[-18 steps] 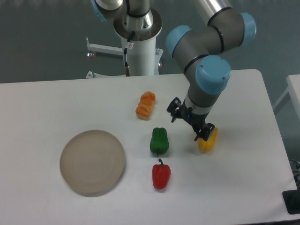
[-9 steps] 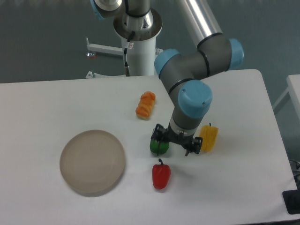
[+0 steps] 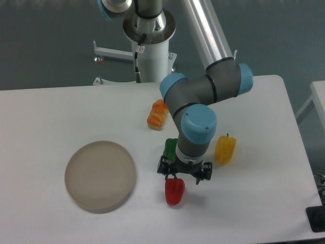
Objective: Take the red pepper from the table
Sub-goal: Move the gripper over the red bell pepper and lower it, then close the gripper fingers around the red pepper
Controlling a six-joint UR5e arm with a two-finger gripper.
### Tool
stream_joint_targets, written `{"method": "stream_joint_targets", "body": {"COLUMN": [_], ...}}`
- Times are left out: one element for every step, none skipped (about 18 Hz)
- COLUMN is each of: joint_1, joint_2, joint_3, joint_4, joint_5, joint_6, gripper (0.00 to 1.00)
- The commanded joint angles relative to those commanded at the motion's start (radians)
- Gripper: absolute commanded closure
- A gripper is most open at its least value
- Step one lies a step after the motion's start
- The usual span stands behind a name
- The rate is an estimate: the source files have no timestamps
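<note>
One red pepper (image 3: pixel 174 191) lies nearest the camera on the white tabletop (image 3: pixel 51 112), right of the round beige plate (image 3: pixel 100 176) and well apart from it. My end effector (image 3: pixel 183 175) hangs directly over the pepper's stem end, its dark body spread crosswise just above the fruit. The fingertips are small and dark against the housing; the jaws are open, but I cannot tell whether they touch the pepper. The pepper rests on the tabletop, its lower half fully visible below my end effector.

Just beyond, the green pepper (image 3: pixel 170 147) shows only as a narrow strip at the left edge of my wrist, which covers the rest of it. To the right, the yellow pepper (image 3: pixel 225 148) stands clear of my arm, near but not touching. Farther back, an orange item (image 3: pixel 157 114) lies beside my elbow joint, partly overlapped by it. At the far edge, the arm's white base column (image 3: pixel 151 48) rises behind the tabletop.
</note>
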State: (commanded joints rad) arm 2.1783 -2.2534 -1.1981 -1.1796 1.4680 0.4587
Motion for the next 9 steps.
{"method": "stream_joint_targets", "body": {"joint_1": [-0.002, -0.002, -0.008, -0.018, -0.024, -0.031, -0.044, -0.049, -0.049], "joint_2": [-0.008, -0.014, -0.02, -0.032, -0.037, -0.043, -0.052, -0.058, -0.06], "joint_3": [0.002, -0.001, -0.003, -0.003, -0.008, -0.009, -0.009, -0.008, -0.009], "joint_4": [0.002, 0.017, 0.034, 0.049, 0.057, 0.064, 0.067, 0.071, 0.071], "joint_5": [0.002, 0.002, 0.003, 0.009, 0.023, 0.043, 0.06, 0.067, 0.067], "joint_6": [0.002, 0.002, 0.002, 0.002, 0.0, 0.0, 0.0, -0.002, -0.002], "gripper": [0.0, 0.0, 0.0, 0.0, 0.0, 0.0, 0.0, 0.0, 0.0]}}
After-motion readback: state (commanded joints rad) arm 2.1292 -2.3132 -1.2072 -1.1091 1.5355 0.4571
